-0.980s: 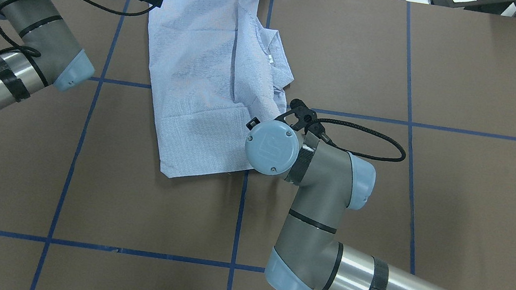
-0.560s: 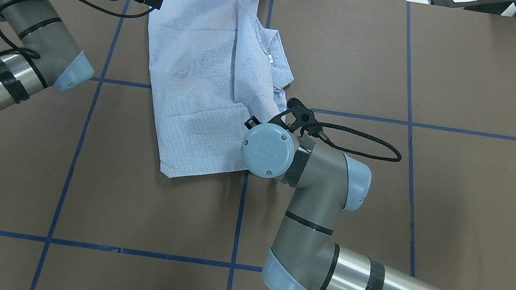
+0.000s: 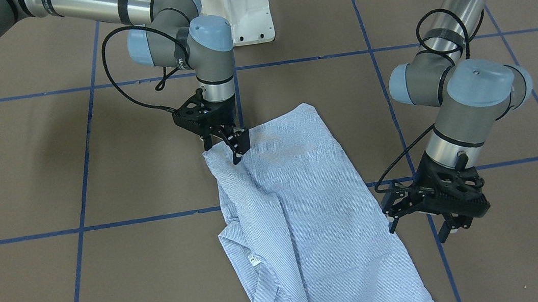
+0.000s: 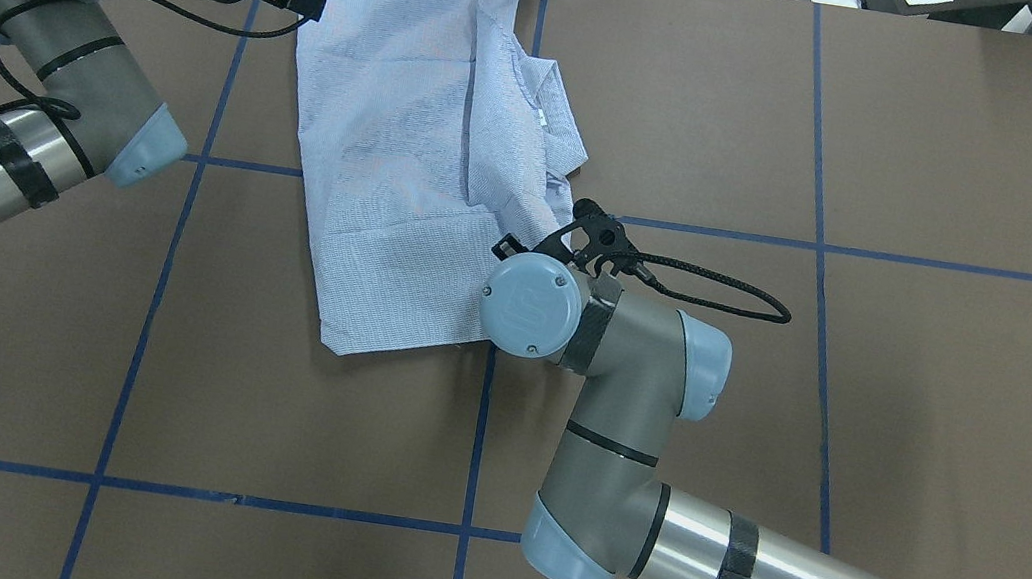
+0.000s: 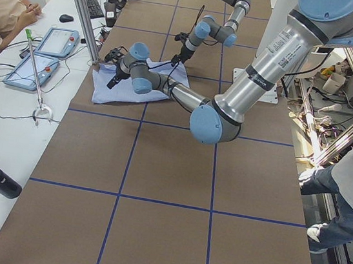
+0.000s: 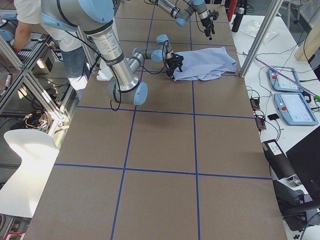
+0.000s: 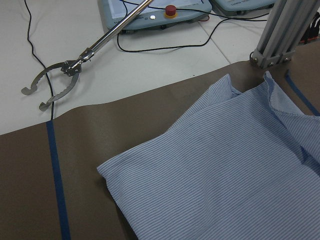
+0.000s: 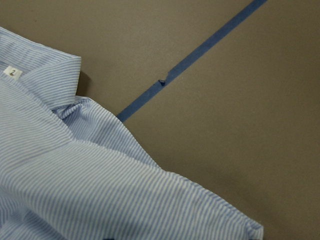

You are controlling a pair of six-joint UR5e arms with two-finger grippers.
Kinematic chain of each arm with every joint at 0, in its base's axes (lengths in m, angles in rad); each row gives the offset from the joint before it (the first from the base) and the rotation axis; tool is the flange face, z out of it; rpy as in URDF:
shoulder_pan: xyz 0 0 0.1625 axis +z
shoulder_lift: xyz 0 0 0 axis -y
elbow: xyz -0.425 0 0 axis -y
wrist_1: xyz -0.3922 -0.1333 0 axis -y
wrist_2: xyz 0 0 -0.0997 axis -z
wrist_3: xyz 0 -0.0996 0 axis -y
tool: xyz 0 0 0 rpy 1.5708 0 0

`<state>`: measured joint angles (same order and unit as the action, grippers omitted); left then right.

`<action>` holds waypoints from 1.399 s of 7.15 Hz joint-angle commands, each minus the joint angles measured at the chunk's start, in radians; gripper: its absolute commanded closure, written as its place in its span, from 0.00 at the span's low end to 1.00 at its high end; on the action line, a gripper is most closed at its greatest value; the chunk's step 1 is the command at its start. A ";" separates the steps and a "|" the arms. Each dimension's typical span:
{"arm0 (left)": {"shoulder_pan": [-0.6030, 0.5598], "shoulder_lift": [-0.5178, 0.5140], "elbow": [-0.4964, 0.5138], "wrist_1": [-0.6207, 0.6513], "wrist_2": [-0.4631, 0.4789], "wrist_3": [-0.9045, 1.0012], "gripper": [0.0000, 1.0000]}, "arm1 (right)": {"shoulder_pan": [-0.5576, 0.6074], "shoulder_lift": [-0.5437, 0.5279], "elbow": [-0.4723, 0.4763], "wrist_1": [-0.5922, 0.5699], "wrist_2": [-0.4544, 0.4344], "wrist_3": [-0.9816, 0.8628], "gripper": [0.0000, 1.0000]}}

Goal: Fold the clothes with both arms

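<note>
**A:** How will it handle, and where do you take hold?

**B:** Nearest me, my right claw (image 3: 222, 154) hangs over the near right corner of the shirt (image 3: 302, 208). Its fingers are parted and there is nothing between them. The shirt lies flat on the worktop (image 3: 46, 173), running from about the middle out to the far edge, with its collar (image 8: 47, 62) towards my right. I judge it light, soft and limp. It will sag and trail rather than keep a shape, and it may slide on the brown cover. So I'd pinch it at the corners or along an edge, catching every layer, with both sides lifted together.

**A:** And the far end?

**B:** My left claw (image 3: 418, 235) hovers by the far left corner. It is spread wide too, and empty.

**A:** The count?

**B:** One shirt, one small white label (image 8: 12, 73) at its neck, and two claws.
</note>
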<state>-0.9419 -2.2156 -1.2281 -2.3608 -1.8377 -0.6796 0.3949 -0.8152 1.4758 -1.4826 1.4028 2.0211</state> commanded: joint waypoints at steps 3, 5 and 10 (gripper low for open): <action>0.002 0.013 -0.002 -0.005 0.000 0.000 0.00 | -0.010 0.013 -0.009 -0.001 -0.007 0.002 0.32; 0.002 0.014 -0.005 -0.006 0.000 -0.002 0.00 | -0.013 0.025 -0.017 -0.001 -0.008 0.022 0.90; 0.017 0.059 -0.091 0.000 -0.002 -0.032 0.00 | -0.008 0.022 0.030 -0.002 -0.007 0.047 1.00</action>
<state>-0.9343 -2.1817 -1.2757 -2.3632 -1.8387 -0.6901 0.3850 -0.7845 1.4764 -1.4816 1.3959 2.0657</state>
